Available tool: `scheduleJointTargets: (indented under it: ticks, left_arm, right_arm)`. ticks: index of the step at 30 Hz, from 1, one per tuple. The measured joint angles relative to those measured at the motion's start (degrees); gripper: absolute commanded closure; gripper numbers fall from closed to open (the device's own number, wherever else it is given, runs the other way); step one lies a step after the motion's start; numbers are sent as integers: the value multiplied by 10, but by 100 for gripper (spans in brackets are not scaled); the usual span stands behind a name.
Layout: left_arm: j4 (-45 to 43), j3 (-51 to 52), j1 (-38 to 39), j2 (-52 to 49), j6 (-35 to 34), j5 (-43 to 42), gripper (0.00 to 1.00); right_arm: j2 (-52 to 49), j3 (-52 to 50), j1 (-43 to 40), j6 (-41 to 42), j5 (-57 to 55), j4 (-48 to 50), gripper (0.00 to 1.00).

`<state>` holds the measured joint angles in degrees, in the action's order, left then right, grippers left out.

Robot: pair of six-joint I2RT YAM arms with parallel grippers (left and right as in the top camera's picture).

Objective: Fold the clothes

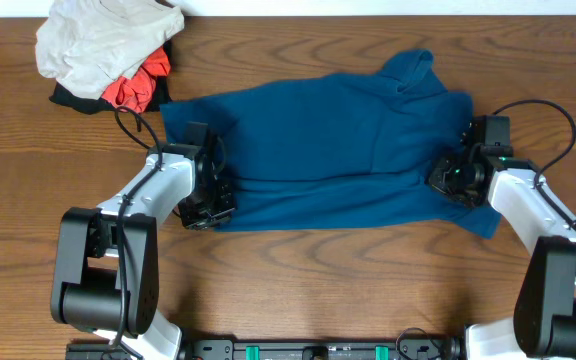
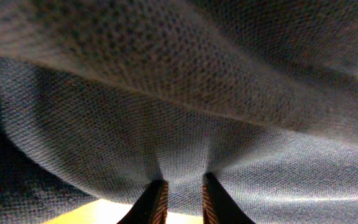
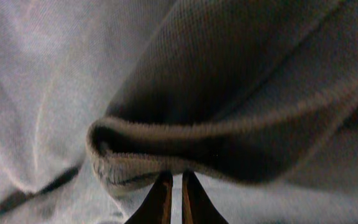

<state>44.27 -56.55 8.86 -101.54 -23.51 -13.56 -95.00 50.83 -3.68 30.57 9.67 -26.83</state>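
Teal shirt (image 1: 318, 150) spread on brown wood-grain table (image 1: 318, 290); garment pile (image 1: 108, 45) far-left corner.

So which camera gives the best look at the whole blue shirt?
The overhead view: only it shows the blue shirt whole, spread across the table. The left wrist view shows just a close-up of its weave bunched at the claw's tips, and the right wrist view shows just a folded hem.
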Motion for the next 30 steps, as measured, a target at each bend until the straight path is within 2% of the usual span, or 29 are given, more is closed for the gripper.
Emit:
scheduleJointTargets:
  ticks: [6,14,25,30]
  left_arm:
    - [0,0,0,0,0,2,79]
    - [5,0,3,0,0,13,79]
    - [18,0,2,-2,-1,70,78]
    - [33,0,-11,-2,-26,115,78]
  right_arm:
    - [-42,-1,0,5,5,51,95]
    - [-59,2,0,5,13,177,94]
    - [-59,103,0,4,12,214,89]
    - [-59,113,0,4,10,225,91]
